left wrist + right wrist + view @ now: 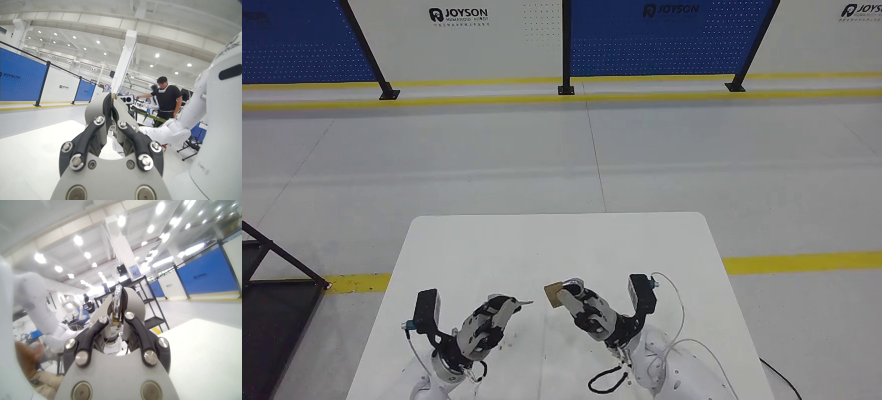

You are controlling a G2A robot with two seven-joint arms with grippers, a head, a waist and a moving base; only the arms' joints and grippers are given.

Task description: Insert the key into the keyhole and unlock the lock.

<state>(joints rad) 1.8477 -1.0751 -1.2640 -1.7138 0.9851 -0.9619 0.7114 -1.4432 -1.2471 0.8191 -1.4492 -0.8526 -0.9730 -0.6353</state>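
A brass padlock [556, 292] is held above the white table [542, 245], with my right gripper [572, 296] shut on it. In the right wrist view its chrome shackle [117, 301] stands between the fingers of the right gripper [119, 303], brass body below. My left gripper [512, 304] is shut on the key [527, 302], whose thin tip points at the lock across a small gap. In the left wrist view the left gripper [111, 100] is clamped, and only a pale bit of the key [114, 96] shows at the tips.
Both arms hover near the table's front edge. A black rack [272, 270] stands on the floor left of the table. Blue and white barrier panels [662, 35] line the far side of the floor.
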